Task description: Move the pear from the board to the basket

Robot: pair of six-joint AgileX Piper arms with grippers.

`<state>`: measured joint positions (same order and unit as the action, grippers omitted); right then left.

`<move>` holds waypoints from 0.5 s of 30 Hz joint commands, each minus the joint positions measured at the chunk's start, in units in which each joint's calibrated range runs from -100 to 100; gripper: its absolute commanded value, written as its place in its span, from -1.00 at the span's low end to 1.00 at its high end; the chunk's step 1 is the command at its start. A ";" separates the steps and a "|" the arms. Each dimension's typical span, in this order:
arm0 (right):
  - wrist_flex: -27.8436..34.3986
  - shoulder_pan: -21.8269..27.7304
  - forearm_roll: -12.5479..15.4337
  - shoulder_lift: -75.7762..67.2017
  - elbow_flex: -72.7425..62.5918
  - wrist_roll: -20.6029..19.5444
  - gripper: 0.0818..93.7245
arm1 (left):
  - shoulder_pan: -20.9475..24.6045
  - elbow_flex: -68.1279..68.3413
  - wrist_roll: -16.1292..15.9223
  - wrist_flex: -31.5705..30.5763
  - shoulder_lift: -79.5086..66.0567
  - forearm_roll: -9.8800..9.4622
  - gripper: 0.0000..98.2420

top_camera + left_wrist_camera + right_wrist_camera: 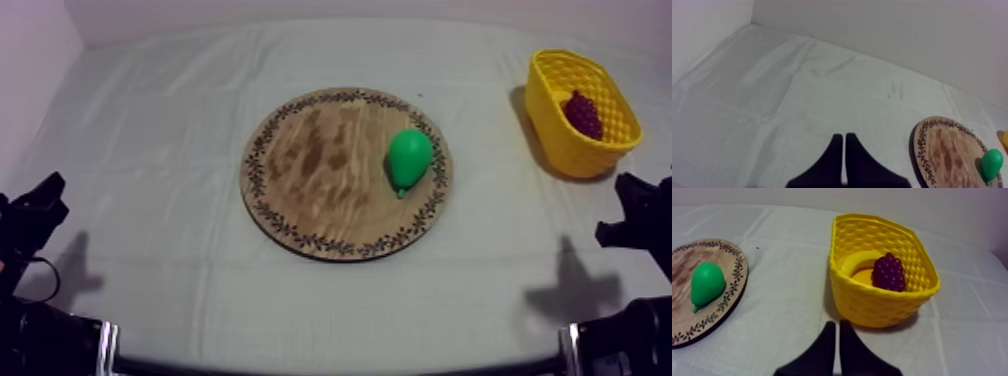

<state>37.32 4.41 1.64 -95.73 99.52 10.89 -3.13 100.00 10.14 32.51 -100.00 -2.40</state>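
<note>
The round wooden board (320, 165) lies flat on the counter (150, 300). Its face is pale, streaked grain with darker brown blotches, and its rim is ringed by a dark leaf-like pattern. The pear (410, 158) rests on its side on the board, close to the patterned rim on the side facing the yellow basket (560, 140). It is smooth, glossy green plastic, round at the body and narrowing to a small stem end that points toward the board's edge. The basket stands off the board, well apart from it. It is a moulded tub with a woven-looking lattice wall and a rolled lip. Inside it sits a knobbly, dark purple bunch of grapes (583, 113), lying against a curved yellow banana (859, 263). A grey-white cloth (160, 120) covers the counter around the board, matte and marked by soft fold creases. The left tool (844, 136) hangs over bare cloth, well apart from the board on the side away from the basket. It is clenched on nothing, with its black fingers lying together in a narrow wedge. The right tool (837, 323) is beyond the board on the basket's side, just before the basket wall. It too is clenched on nothing, its fingers pressed together.
</note>
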 commanded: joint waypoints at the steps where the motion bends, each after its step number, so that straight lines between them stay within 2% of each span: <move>1: 0.02 -0.74 -0.01 -0.03 0.04 1.69 -0.99 | -0.02 0.00 -0.01 -0.01 0.00 -0.02 -1.00; 12: 0.02 -0.68 -0.01 -0.03 0.04 1.67 -0.99 | -0.02 0.00 -0.01 -0.01 0.00 -0.02 -1.00; 15: -1.78 -1.22 0.55 0.00 -0.11 2.99 -0.99 | -0.02 0.00 -0.01 -0.01 0.00 -0.02 -1.00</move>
<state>36.82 3.52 1.84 -95.73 99.52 12.81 -3.13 100.00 10.14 32.51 -100.00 -2.40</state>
